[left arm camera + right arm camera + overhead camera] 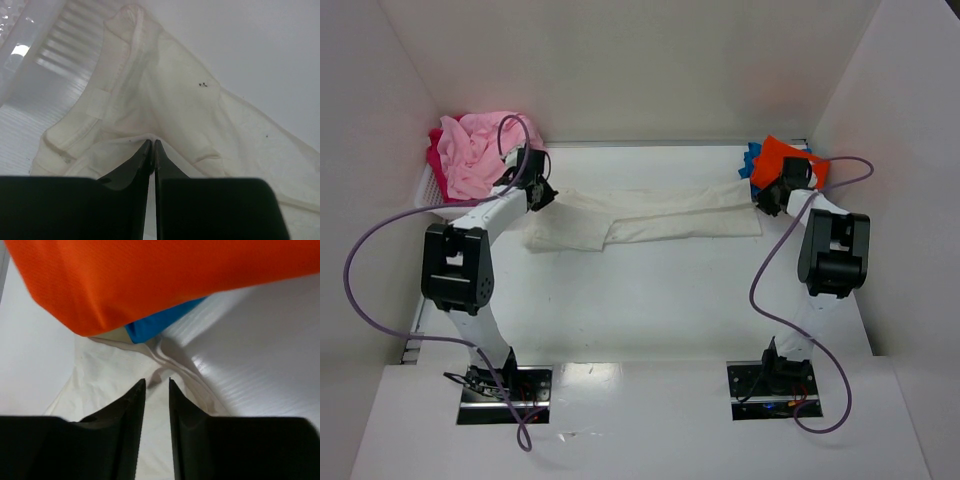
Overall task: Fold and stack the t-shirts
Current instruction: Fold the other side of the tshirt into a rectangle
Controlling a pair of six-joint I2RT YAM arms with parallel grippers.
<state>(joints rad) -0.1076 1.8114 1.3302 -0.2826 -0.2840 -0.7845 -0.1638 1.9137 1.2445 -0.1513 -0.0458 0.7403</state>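
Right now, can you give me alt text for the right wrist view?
The right fingers, black and slightly apart, point at a cream-white t-shirt lying on the white table. An orange t-shirt fills the top, with a blue t-shirt peeking out beneath it.

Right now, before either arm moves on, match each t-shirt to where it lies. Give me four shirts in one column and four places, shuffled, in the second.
Shirts
1. cream-white t-shirt
2. pink t-shirt
3. orange t-shirt
4. blue t-shirt

Places
A. underneath another shirt, far right
B. heaped in the far left corner
C. laid out long across the middle of the table
D. on top of the far right pile

Pairs: 1-C, 2-B, 3-D, 4-A
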